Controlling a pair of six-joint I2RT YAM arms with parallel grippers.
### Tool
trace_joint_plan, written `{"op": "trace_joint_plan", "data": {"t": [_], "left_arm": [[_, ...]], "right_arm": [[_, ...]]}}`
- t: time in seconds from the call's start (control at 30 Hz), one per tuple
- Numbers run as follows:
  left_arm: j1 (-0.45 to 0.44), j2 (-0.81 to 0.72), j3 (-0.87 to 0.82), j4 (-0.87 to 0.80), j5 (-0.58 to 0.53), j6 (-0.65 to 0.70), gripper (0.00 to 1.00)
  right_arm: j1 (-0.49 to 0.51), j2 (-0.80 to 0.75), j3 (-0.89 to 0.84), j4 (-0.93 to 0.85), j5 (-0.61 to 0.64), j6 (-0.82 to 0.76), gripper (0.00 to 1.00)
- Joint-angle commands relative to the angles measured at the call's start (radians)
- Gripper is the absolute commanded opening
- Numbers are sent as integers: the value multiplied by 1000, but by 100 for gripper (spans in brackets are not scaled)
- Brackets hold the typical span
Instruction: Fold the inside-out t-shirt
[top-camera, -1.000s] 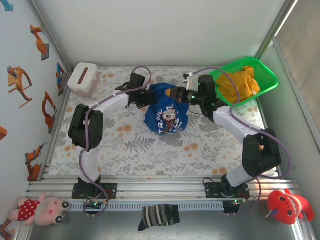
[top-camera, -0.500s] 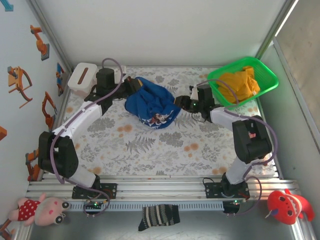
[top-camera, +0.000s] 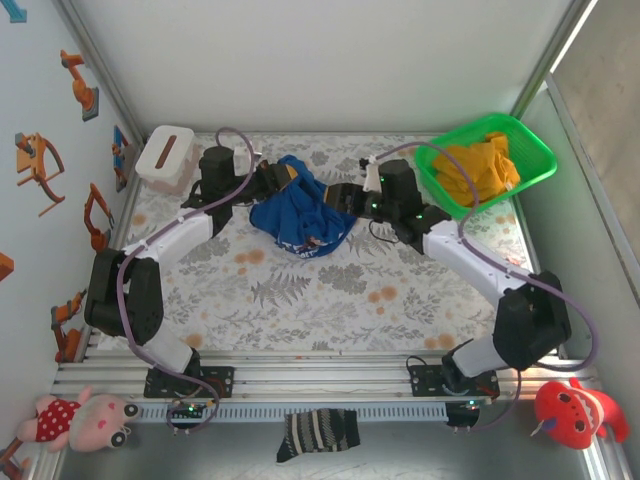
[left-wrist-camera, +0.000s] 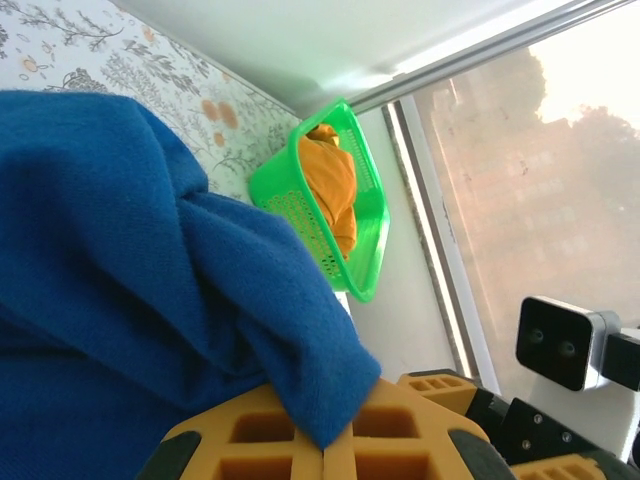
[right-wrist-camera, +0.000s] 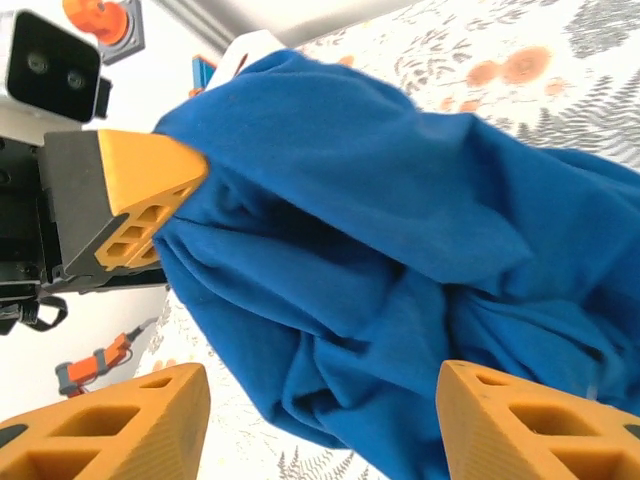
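Note:
The inside-out t-shirt (top-camera: 300, 212) is a bunched royal-blue heap at the back middle of the flowered mat, white print showing on its lower part. My left gripper (top-camera: 276, 180) grips its upper left edge. In the left wrist view the left gripper (left-wrist-camera: 325, 440) is shut, with a blue fold of the t-shirt (left-wrist-camera: 120, 250) pinched between its orange fingers. My right gripper (top-camera: 338, 196) stands just right of the heap. In the right wrist view the right gripper (right-wrist-camera: 320, 420) is open, its fingers wide apart with the t-shirt (right-wrist-camera: 380, 230) close in front of them.
A green basket (top-camera: 530, 160) at the back right holds a yellow-orange garment (top-camera: 480, 168). A white box (top-camera: 166, 157) sits at the back left corner. A striped sock (top-camera: 317, 434) and plush toys lie beyond the near rail. Walls close in the sides.
My right gripper has opened and let go of the t-shirt. The left arm has pulled the shirt up, and the right gripper is still beside it.

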Motion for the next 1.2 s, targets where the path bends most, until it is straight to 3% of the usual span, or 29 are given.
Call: {"op": "trace_joint_plan", "data": {"t": [0.0, 0.03, 0.07, 0.27, 0.33, 0.37, 0.4, 0.43, 0.47, 0.73, 0.9, 1.0, 1.17], "left_arm": [[-4, -37, 2, 57, 38, -20, 0], [-4, -41, 4, 57, 39, -21, 0], [-5, -43, 3, 55, 38, -21, 0], [-10, -48, 1, 45, 51, -22, 0], [-9, -50, -1, 44, 55, -24, 0], [-6, -52, -3, 42, 60, -21, 0], [-3, -55, -6, 30, 62, -14, 0], [5, -57, -9, 17, 59, -6, 0], [15, -62, -16, -1, 56, 7, 0], [142, 19, 0, -201, -61, 142, 2], [200, 77, 65, -309, -112, 208, 56], [209, 24, 54, -336, -113, 220, 64], [173, -195, -68, -365, -169, 248, 70]], "right_arm": [[16, 97, 63, -37, 69, -36, 64], [19, 123, 85, -42, 94, -51, 65], [21, 151, 109, -52, 114, -66, 73], [22, 353, 309, -125, 159, -167, 73], [21, 419, 374, -157, 152, -201, 63], [17, 439, 397, -168, 139, -218, 48], [11, 448, 413, -182, 119, -233, 26], [6, 444, 422, -195, 95, -242, 9], [-3, 432, 423, -213, 68, -259, 0], [-56, 230, 357, -249, -288, -326, 0], [-90, 252, 378, -176, -550, -250, 0], [-100, 281, 395, -130, -600, -191, 0], [-101, 281, 402, -118, -609, -160, 0]]}}
